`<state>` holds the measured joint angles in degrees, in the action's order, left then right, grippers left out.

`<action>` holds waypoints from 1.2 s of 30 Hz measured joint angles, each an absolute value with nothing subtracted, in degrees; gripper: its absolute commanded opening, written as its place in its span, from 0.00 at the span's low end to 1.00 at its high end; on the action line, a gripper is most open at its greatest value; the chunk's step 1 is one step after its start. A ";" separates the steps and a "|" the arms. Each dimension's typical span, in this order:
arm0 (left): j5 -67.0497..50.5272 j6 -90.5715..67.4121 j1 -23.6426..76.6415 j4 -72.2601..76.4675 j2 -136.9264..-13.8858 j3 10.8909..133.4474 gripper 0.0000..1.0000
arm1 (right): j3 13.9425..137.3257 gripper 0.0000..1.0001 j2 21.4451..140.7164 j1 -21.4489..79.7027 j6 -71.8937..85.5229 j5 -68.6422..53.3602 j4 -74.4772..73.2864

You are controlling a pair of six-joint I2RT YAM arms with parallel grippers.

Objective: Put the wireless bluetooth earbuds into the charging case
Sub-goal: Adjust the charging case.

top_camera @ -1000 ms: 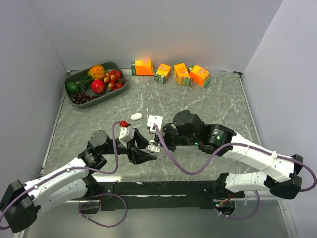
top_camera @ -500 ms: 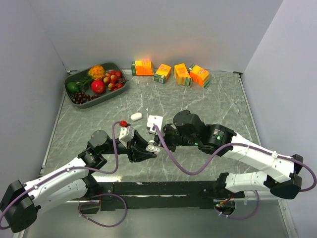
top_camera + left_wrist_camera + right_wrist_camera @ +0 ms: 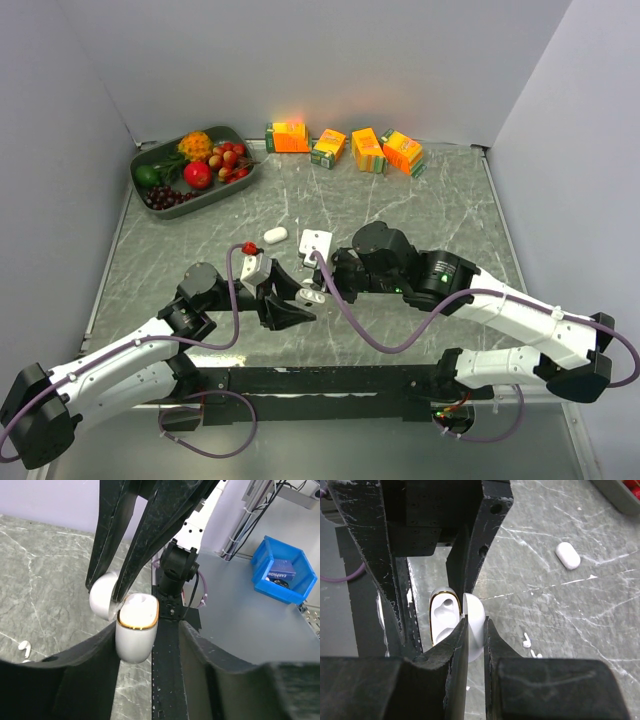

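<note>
Charging case (image 3: 445, 617) pinched by its lid (image 3: 474, 607)
Right gripper (image 3: 475, 625) nearly closed on the lid; left gripper (image 3: 147, 652) jaws wider apart, straddling the case body.

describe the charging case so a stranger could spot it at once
On the marble table, look near the centre, where the two arms meet. The case is there, its lid pinched by the right end effector. Unlike the plain white oval nearby, it is open and gold-rimmed.
</note>
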<state>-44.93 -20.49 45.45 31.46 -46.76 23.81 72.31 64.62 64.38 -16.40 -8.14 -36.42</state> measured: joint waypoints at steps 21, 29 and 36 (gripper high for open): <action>-41.10 -20.45 45.45 30.57 -46.65 24.45 0.55 | 72.31 0.00 63.79 64.75 -16.38 -6.68 -36.36; -40.66 -20.34 45.45 30.59 -46.57 24.45 0.56 | 72.31 0.00 63.79 64.75 -16.36 -7.11 -36.36; -40.75 -20.23 45.45 30.63 -46.30 24.45 0.44 | 72.31 0.00 63.79 64.75 -16.34 -7.14 -36.36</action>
<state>-40.75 -20.23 45.45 30.63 -46.30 24.45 72.31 63.79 64.75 -16.34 -7.14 -36.36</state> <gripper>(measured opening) 0.488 0.176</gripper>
